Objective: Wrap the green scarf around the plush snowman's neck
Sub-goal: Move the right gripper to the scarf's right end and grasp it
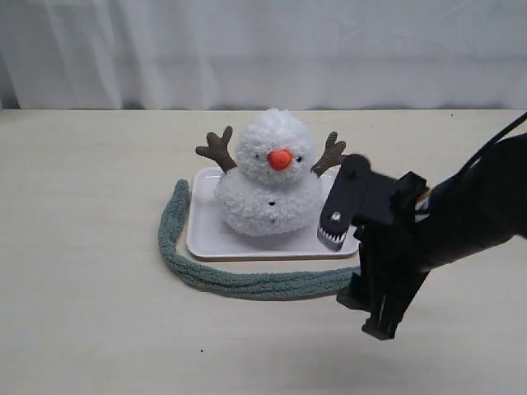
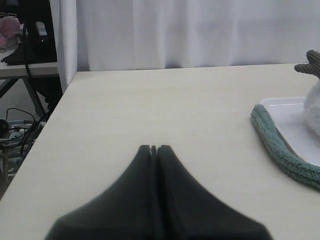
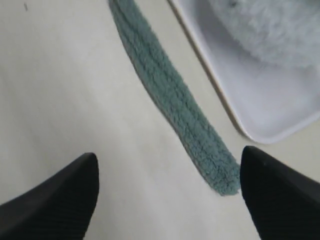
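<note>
The plush snowman (image 1: 268, 177) sits upright on a white tray (image 1: 206, 240), with nothing round its neck. The green scarf (image 1: 247, 285) lies flat on the table, curving from the tray's left side along its front edge. Its right end lies below the spread fingers of my right gripper (image 1: 356, 284). In the right wrist view that gripper (image 3: 168, 156) is open over the table, and the scarf (image 3: 165, 90) ends just beside one finger, untouched. My left gripper (image 2: 153, 148) is shut and empty, well to the left of the scarf (image 2: 280, 150) and out of the exterior view.
A white curtain (image 1: 263, 49) hangs behind the table's far edge. The table's left edge (image 2: 45, 125) drops to cables and a stand on the floor. The tray's corner (image 3: 260, 125) lies close to the right gripper.
</note>
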